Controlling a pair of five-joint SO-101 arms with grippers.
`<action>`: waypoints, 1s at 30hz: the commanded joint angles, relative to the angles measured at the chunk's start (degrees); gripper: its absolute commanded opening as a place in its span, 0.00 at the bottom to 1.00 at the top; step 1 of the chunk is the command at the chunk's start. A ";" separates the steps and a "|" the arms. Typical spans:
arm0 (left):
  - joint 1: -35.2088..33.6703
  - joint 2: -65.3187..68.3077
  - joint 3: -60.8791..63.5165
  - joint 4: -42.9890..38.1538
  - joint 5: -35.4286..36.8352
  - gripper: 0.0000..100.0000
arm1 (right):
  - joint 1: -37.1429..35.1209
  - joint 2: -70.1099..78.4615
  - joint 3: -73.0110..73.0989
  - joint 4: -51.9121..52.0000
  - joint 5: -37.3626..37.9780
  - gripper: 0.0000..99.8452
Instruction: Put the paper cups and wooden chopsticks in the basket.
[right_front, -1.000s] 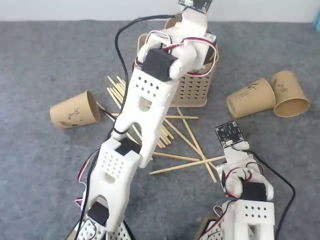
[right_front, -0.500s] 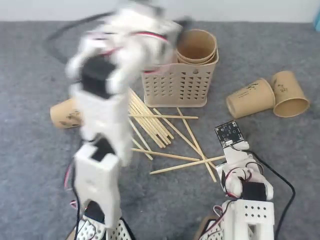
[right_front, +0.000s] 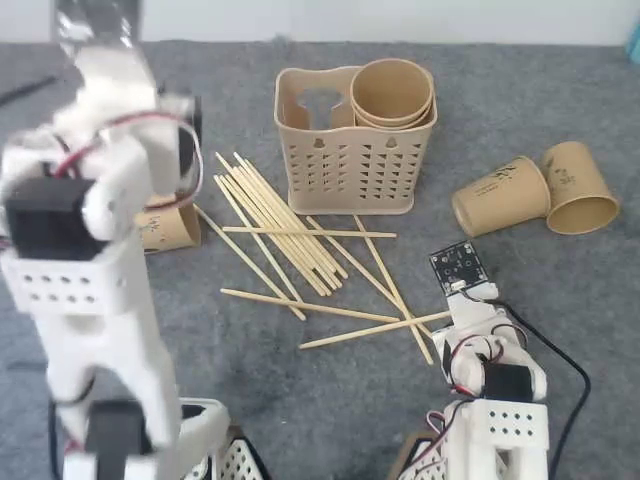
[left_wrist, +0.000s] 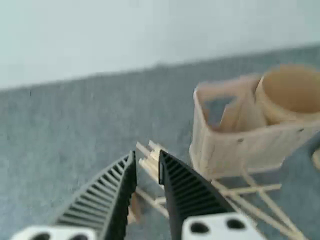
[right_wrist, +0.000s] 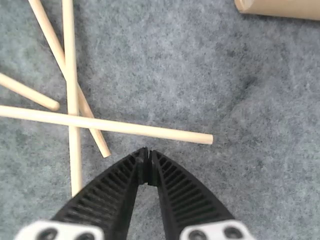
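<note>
The tan slotted basket (right_front: 350, 165) stands upright at the back with nested paper cups (right_front: 392, 92) in its right half. Several wooden chopsticks (right_front: 285, 230) lie scattered on the grey carpet in front of it. One paper cup (right_front: 168, 228) lies on its side at the left, partly under my raised left arm (right_front: 95, 210). Two more cups (right_front: 500, 195) (right_front: 580, 185) lie at the right. My left gripper (left_wrist: 147, 162) hangs in the air, slightly open and empty. My right gripper (right_wrist: 146, 154) is shut and empty, low over the carpet just short of a chopstick end (right_wrist: 200, 136).
The basket (left_wrist: 240, 135) and its cups show beyond my left gripper, with a pale wall behind. The right arm's base (right_front: 495, 400) sits at the front right. Bare carpet lies at the front middle and far left.
My left arm has swung from over the basket to the left, above the lying cup, uncovering the basket and its nested cups. The right arm has kept still.
</note>
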 joint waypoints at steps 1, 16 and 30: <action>-3.08 -15.56 31.87 -13.27 -3.08 0.07 | -0.13 -1.19 -0.44 -1.10 -0.26 0.01; -2.02 -26.99 96.57 -68.75 -2.99 0.03 | -0.04 -1.19 -0.44 -0.40 -0.26 0.01; -3.16 -4.22 81.71 -70.24 -2.90 0.02 | 0.04 -1.19 -0.44 -0.31 -0.26 0.01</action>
